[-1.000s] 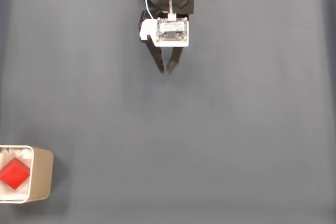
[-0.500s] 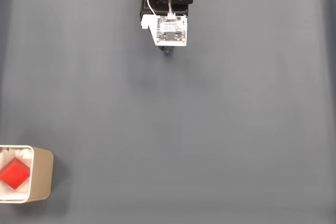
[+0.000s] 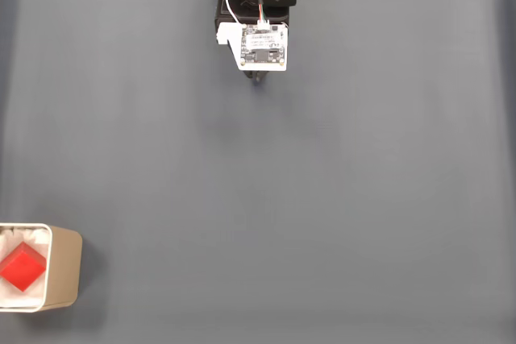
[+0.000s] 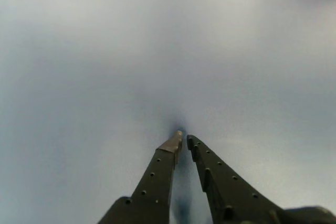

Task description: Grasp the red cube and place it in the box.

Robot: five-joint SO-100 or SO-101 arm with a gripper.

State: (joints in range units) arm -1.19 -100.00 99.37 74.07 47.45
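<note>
Red cube tilted cornerwise inside beige box; fingers pinched together, empty.

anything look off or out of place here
Nothing stands out. The red cube sits inside the box at the lower left of the fixed view, turned diagonal to the walls. The gripper is empty, its tips nearly together, far from the box at the top of the grey mat.
</note>
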